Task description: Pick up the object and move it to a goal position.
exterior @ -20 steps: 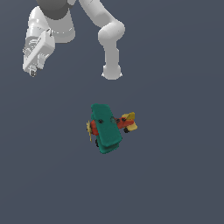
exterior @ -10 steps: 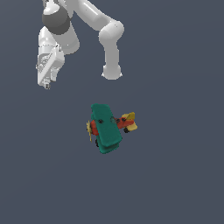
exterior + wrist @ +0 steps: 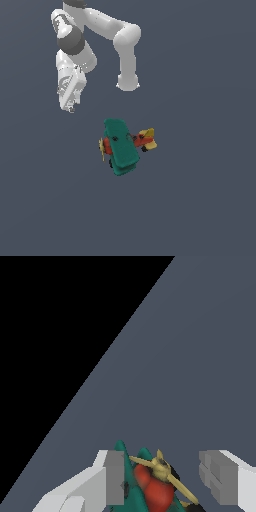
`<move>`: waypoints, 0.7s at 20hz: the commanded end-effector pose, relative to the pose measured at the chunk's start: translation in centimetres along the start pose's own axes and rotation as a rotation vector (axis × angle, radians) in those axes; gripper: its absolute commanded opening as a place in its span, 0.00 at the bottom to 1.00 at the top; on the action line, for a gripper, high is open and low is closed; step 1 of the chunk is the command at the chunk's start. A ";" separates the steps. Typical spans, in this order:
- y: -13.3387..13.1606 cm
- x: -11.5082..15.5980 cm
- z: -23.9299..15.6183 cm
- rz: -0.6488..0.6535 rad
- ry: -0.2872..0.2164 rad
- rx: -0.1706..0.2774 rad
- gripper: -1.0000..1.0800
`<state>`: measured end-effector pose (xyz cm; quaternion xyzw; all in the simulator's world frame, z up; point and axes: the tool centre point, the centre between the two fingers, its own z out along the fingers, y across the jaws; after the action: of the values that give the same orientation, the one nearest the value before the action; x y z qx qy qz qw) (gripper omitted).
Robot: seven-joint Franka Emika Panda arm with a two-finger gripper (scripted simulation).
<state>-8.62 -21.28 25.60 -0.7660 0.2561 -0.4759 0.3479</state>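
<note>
The object, a toy biplane (image 3: 122,145) with teal-green wings, a red body, a yellow propeller and a yellow tail, rests on the grey floor near the middle of the exterior view. My gripper (image 3: 71,107) hangs above the floor to the exterior view's left of the plane, well apart from it, tilted well away from straight down. In the wrist view the plane (image 3: 152,483) shows nose-on beyond and between my two spread fingers (image 3: 114,476), which hold nothing. The gripper (image 3: 165,476) is open.
The arm's white base (image 3: 128,82) stands on the floor behind the plane. The floor is a plain dark grey surface (image 3: 200,200); in the wrist view its edge (image 3: 107,361) runs diagonally against black.
The gripper has come down and toward the exterior view's right, closer to the plane, over the last second. The plane has not moved.
</note>
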 end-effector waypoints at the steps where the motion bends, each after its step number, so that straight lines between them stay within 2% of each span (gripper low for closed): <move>1: 0.4 -1.8 0.6 0.026 -0.016 0.025 0.62; 14: 1.4 -11.6 2.6 0.166 -0.116 0.146 0.62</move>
<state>-10.86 -13.85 18.01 -0.7438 0.2626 -0.4238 0.4453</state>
